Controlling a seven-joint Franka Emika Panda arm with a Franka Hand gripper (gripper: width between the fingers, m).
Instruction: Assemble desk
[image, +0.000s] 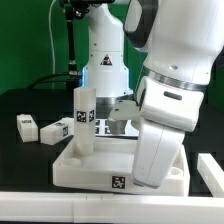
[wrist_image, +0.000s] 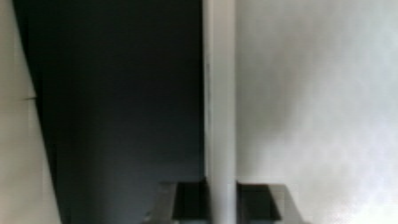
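Note:
The white rimmed tabletop (image: 100, 165) lies in the front middle of the exterior view. One white square leg (image: 84, 120) stands upright in its corner socket at the exterior view's left. Two loose legs (image: 27, 125) (image: 55, 132) lie on the black table further left. My gripper (image: 121, 120) reaches down at the tabletop's near edge, mostly hidden by the arm. In the wrist view my gripper (wrist_image: 224, 200) has its dark pads (wrist_image: 192, 202) tight on both sides of the tabletop's thin white rim (wrist_image: 221, 100). The tabletop's blurred white face (wrist_image: 320, 110) fills one side.
The marker board (image: 103, 126) lies behind the tabletop by the arm's base. A long white bar (image: 211, 174) lies at the exterior view's right. My bulky white arm (image: 165, 120) covers the tabletop's right part. The black table (wrist_image: 107, 110) shows beside the rim.

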